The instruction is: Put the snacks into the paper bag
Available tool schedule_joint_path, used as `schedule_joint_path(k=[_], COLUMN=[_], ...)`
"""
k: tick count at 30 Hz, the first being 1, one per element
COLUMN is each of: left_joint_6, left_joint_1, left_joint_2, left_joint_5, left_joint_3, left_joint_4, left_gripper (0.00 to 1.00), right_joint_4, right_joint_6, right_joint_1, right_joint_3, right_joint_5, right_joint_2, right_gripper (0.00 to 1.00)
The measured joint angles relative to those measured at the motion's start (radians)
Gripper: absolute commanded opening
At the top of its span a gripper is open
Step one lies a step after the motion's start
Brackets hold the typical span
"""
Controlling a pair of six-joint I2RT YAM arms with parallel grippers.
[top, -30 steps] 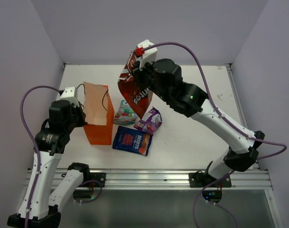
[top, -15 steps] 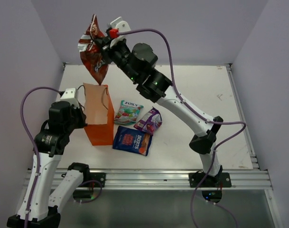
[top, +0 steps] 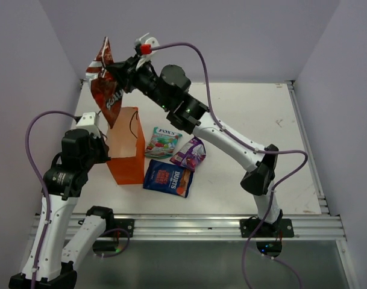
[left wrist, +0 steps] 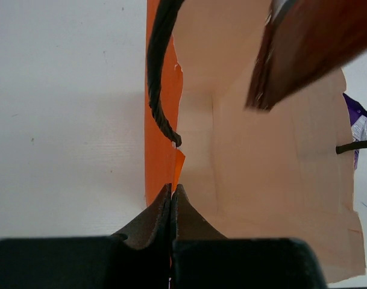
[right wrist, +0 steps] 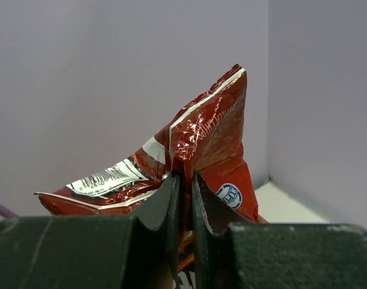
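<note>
My right gripper [right wrist: 184, 180] is clamped on the red chip bag [top: 102, 84] at its top edge, holding it above the open orange paper bag [top: 128, 158] at the left of the table [top: 243, 108]. My left gripper [left wrist: 171, 195] pinches that bag's left wall, fingers pressed together.

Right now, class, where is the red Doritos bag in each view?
Top external: Doritos bag upper left, hanging above the paper bag.
Left wrist: its corner top right, over the paper bag's pale inside.
Right wrist: centre, pinched between the fingers.
Shared landmark: paper bag, top and left-wrist views.
</note>
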Motion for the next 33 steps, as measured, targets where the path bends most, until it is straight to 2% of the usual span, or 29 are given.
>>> schedule_joint_path(k=[3,9,21,33], left_joint_6=[0.000,0.000,0.000,-0.001], left_joint_1=[0.000,0.000,0.000,0.000], left_joint_2=[-0.008,-0.013,-0.013,-0.031], left_joint_5=[-0.003,-0.009,-0.009,-0.020], left_joint_3=[0.000,0.000,0.001,0.001], left_joint_4=[-0.009,-0.017,-0.018,-0.035], left_gripper=[0.00,0.00,0.00,0.00], right_joint_4=[0.004,-0.016,-0.016,-0.020], right_joint_6=[0.062,0.127,0.250,0.328], right_joint_1=[0.002,0.008,0.027,0.101], right_joint_3=[-0.148,-0.343,-0.423,-0.576], right_joint_5=[-0.025,-0.052,-0.098,-0.103], right_joint_2=[-0.018,-0.059,-0.218,-0.237], right_gripper=[0.00,0.00,0.00,0.00])
